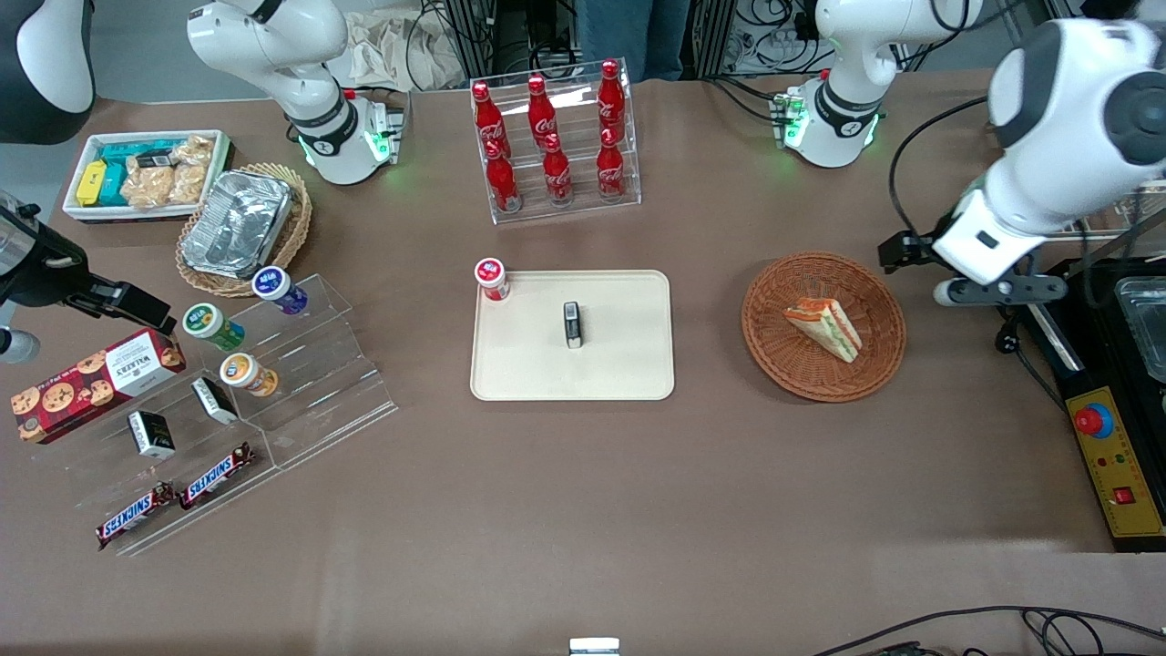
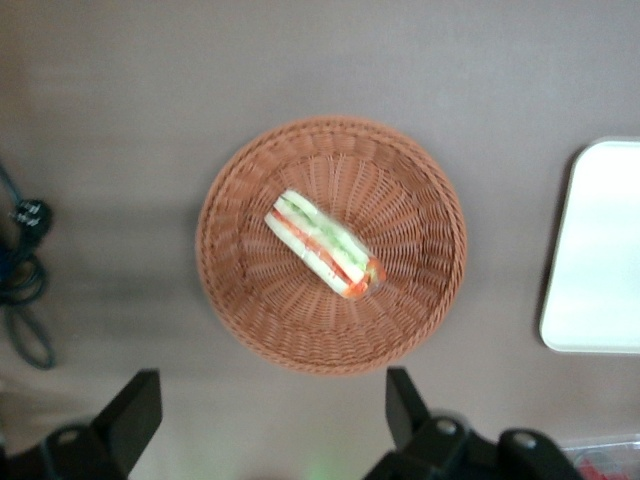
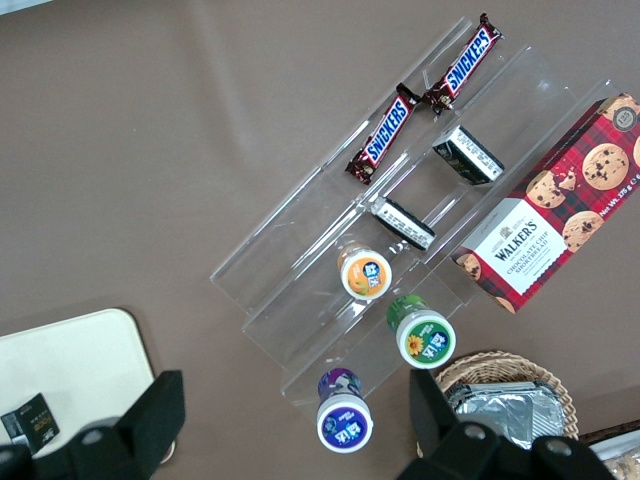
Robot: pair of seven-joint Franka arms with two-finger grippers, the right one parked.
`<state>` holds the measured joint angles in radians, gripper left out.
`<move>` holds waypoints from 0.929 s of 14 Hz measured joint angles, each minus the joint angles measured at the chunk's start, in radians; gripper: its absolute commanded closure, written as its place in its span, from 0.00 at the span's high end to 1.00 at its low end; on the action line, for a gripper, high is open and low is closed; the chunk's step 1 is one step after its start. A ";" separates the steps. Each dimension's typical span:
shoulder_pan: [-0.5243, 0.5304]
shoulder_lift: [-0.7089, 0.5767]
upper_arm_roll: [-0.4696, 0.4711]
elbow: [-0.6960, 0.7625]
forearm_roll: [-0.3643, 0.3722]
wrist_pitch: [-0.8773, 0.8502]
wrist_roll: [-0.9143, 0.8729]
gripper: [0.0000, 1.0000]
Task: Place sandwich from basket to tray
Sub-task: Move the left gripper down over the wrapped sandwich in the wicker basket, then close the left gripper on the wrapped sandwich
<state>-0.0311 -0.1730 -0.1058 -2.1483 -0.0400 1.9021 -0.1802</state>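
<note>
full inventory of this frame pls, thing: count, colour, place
sandwich: 1, pale bread with red/green filling, in the basket
basket: 1, reddish-brown wicker, toward the working arm's end
tray: 1, cream, mid-table
small dark box: 1, black, on the tray
red-capped cup: 1, at a tray corner
cola bottles: 6, red, in a clear rack farther from the front camera than the tray
foil container: 1, silver, in a paler wicker basket
white bin: 1, holding snacks
acrylic stand: 1, clear, with 3 cups, 2 dark boxes, 2 Snickers bars
cookie box: 1, red
pincer: 1, black, open, above the table beside the basket
</note>
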 measured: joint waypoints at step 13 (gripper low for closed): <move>-0.060 0.162 -0.012 -0.287 -0.006 0.457 -0.642 0.99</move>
<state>-0.0911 -0.0108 -0.1174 -2.4355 -0.0460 2.3594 -0.8220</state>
